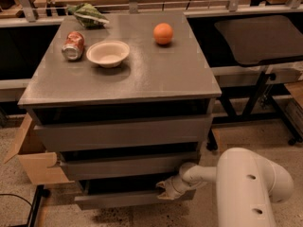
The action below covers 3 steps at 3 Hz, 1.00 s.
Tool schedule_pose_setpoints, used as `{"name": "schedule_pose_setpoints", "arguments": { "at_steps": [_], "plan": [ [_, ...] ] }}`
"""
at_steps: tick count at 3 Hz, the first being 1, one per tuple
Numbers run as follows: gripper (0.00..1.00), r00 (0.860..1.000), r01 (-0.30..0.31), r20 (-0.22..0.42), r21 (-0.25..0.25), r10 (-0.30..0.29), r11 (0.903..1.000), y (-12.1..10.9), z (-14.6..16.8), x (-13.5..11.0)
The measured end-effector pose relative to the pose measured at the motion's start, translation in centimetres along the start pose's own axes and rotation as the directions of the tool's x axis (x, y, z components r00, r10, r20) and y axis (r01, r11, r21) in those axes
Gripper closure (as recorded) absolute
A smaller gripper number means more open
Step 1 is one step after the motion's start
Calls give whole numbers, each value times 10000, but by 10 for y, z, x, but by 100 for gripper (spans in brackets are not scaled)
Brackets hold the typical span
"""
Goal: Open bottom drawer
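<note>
The bottom drawer (118, 200) is the lowest, narrowest grey front of the cabinet, and it stands out a little with a dark gap above it. My gripper (163, 189) sits at the drawer's right end, at the top edge of the front, on the end of my white arm (246, 188). The mid-sized drawer front (123, 165) and the widest drawer front (123, 132) are above it.
The grey cabinet top (142, 74) holds a white bowl (108, 53), a crushed can (73, 45), an orange (163, 33) and a green bag (87, 14). A cardboard box (35, 160) stands at the left. A black table (260, 39) and its legs are at the right.
</note>
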<state>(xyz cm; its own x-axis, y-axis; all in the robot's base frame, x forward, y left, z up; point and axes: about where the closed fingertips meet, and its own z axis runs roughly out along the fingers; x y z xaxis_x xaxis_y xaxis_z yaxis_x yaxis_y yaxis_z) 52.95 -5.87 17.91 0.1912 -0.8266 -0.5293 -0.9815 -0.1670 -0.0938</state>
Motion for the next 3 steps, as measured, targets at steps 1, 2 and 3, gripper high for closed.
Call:
{"name": "schedule_pose_setpoints", "arguments": {
  "at_steps": [1,2,3],
  "plan": [
    [100,9963,-686,442,-967,732,9929,52,-9,-3],
    [100,9852,-1369,790,-1718,1521,9756,95,-12,-5],
    [100,9669,-2079,997,-2271,2350,9514,134,-14,-6]
  ]
}}
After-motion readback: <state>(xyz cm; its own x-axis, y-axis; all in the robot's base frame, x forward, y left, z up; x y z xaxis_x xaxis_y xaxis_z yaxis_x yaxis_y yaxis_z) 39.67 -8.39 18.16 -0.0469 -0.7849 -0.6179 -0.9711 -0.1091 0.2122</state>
